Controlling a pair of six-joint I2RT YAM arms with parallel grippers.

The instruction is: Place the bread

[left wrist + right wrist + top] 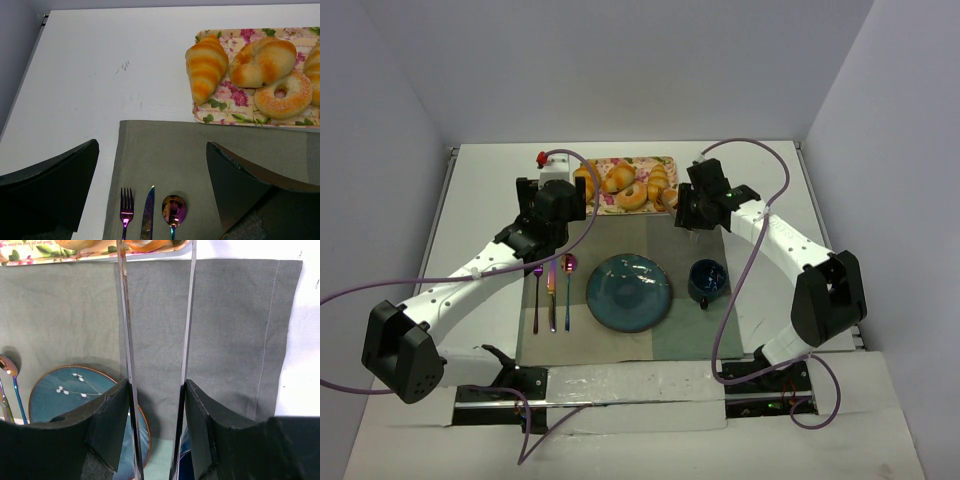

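Note:
A flowered tray (620,162) at the back holds ridged rolls (206,65), a sugared doughnut (283,95) and other pastries. My right gripper (157,390) is shut on metal tongs (125,315), whose two blades reach out to the tray's near edge. A smooth golden-orange piece (150,245), likely the bread, lies between the tong tips, mostly cut off by the frame's top. The blue plate (628,291) is empty on the grey placemat (620,235). My left gripper (152,145) is open and empty above the placemat's left part, short of the tray.
A fork (125,210), a knife (148,215) and a spoon (173,210) lie left of the plate. A dark blue cup (707,280) stands right of the plate, under my right arm. White walls close in the table on three sides.

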